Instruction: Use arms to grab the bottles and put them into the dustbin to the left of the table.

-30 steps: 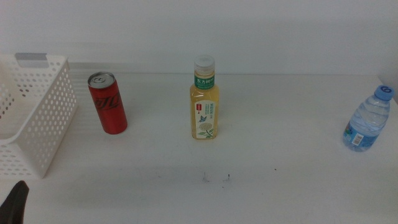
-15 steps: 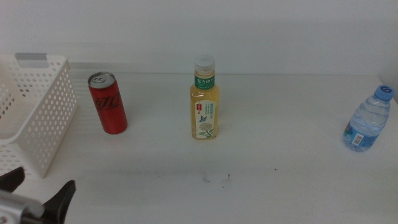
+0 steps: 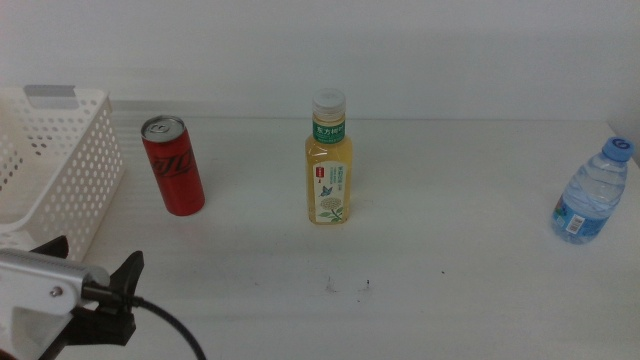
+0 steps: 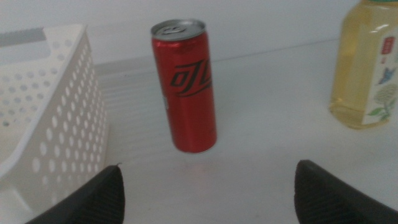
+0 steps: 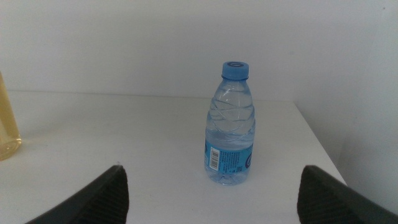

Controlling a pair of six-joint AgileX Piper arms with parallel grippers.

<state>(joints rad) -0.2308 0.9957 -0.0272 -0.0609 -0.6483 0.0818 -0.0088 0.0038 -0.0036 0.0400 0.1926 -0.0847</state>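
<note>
Two dark jaws of our left gripper (image 4: 205,186) stand wide apart with nothing between them, low over the table (image 3: 450,290) at its near left corner. Just ahead of them stands the red soda can (image 4: 185,85), upright, near the dustbin (image 4: 50,118) but not touching it. We think the can comes first. It is tall and thin, so if one jaw bumps it before the other, it could tip over and roll away. The dustbin wall is close on one side, so a jaw could also knock the basket and push it. Farther out stands the yellow tea bottle (image 3: 329,160), in the middle of the table, well apart from the can. Our right gripper (image 5: 211,186) is not seen in the middle view; its jaws are wide apart too and hold nothing, and they face the small water bottle (image 5: 231,124). That bottle stands close to the right edge of the table, so a clumsy push could send it off the side. Nothing is in the dustbin that we can see.
</note>
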